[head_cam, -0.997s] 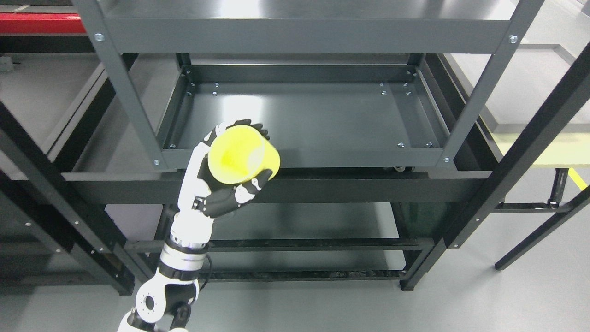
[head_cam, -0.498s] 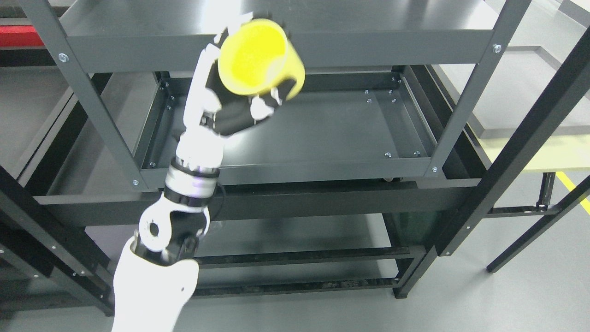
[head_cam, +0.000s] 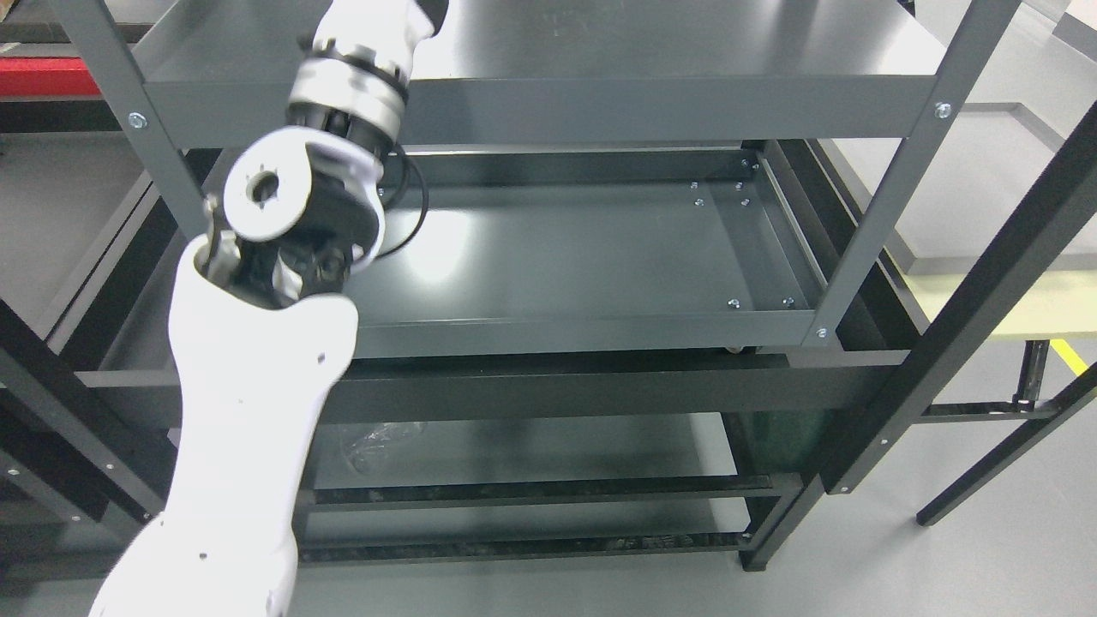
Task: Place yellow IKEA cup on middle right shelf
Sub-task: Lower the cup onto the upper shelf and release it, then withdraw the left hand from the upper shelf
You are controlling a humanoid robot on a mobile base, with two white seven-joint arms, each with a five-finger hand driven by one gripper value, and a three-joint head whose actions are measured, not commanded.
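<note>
Rising from the lower left of the head view, the left arm extends diagonally upward in front of the dark grey metal shelving unit. Its white forearm shell fills the lower left, the black and white wrist joint sits level with the middle shelf, and a silver ring section above it overlaps the front lip of the upper shelf. A thin black cable loops out beside the wrist joint.

The arm leaves the picture at the top edge, so the left hand is outside the view; its finger position and whatever it may be gripping cannot be determined. The yellow cup is likewise not visible anywhere in the picture, and its location cannot be stated.

The middle shelf is a shallow tray with raised walls and small screw heads near its right corners. Its right half shows bare metal with a bright light reflection toward the centre. Below it, a black crossbeam runs across the frame, with a lower shelf beneath. A crumpled piece of clear plastic lies at the left of that lower shelf, just beside the forearm. The right arm does not appear.
</note>
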